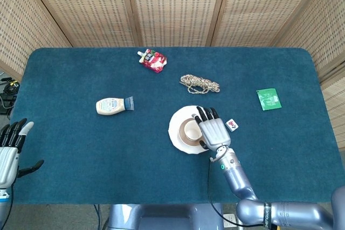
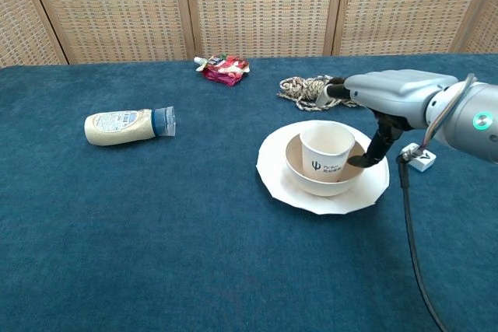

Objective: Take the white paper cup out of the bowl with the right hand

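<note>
A white paper cup (image 2: pixel 327 149) stands upright in a beige bowl (image 2: pixel 320 182) on a white plate (image 2: pixel 271 177). In the head view the cup (image 1: pixel 188 129) shows just left of my right hand (image 1: pixel 212 130). My right hand (image 2: pixel 387 96) hovers at the cup's right side, its fingers stretched out past the rim and its thumb hanging down by the bowl's right edge. It holds nothing. My left hand (image 1: pixel 9 152) is open at the table's near left edge, far from the bowl.
A mayonnaise bottle (image 2: pixel 128 125) lies at the left. A red pouch (image 2: pixel 224 68) and a coil of rope (image 2: pixel 320 91) lie behind the plate. A mahjong tile (image 2: pixel 420 159) sits right of the plate, a green packet (image 1: pixel 268 99) further right.
</note>
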